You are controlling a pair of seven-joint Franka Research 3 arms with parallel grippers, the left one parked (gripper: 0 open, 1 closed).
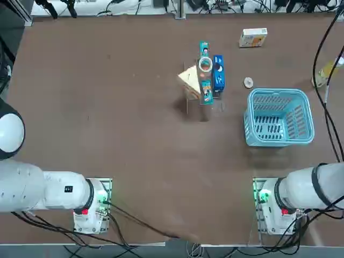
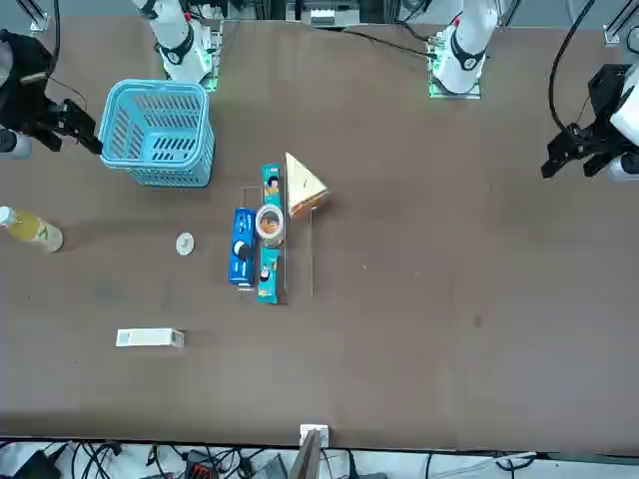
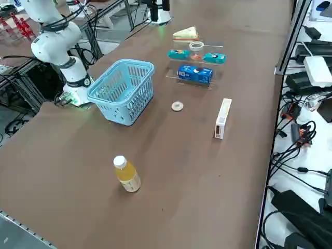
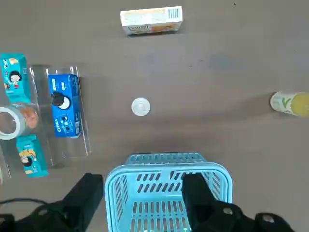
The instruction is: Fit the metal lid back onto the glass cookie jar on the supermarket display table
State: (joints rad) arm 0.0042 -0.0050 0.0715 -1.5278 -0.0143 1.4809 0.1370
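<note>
The metal lid (image 1: 248,82) (image 4: 140,107) lies flat on the dark-brown display table (image 1: 107,134), a small silver disc between the blue basket and the shelf of packets. The glass cookie jar (image 1: 205,65) (image 4: 9,123) stands uncovered among the packets on a clear stand, its round whitish rim and orange contents showing. My right gripper (image 4: 145,193) hovers open over the near side of the basket, well short of the lid, with nothing between its fingers. The front view shows it at the picture's left edge.
A blue plastic basket (image 1: 279,117) stands just before the lid. A blue biscuit box (image 4: 64,112), two small teal packets (image 1: 204,51) and a wedge sandwich pack (image 1: 189,78) crowd the jar. A white-orange carton (image 4: 151,20) lies and a yellow drink bottle (image 4: 289,103) stands beyond.
</note>
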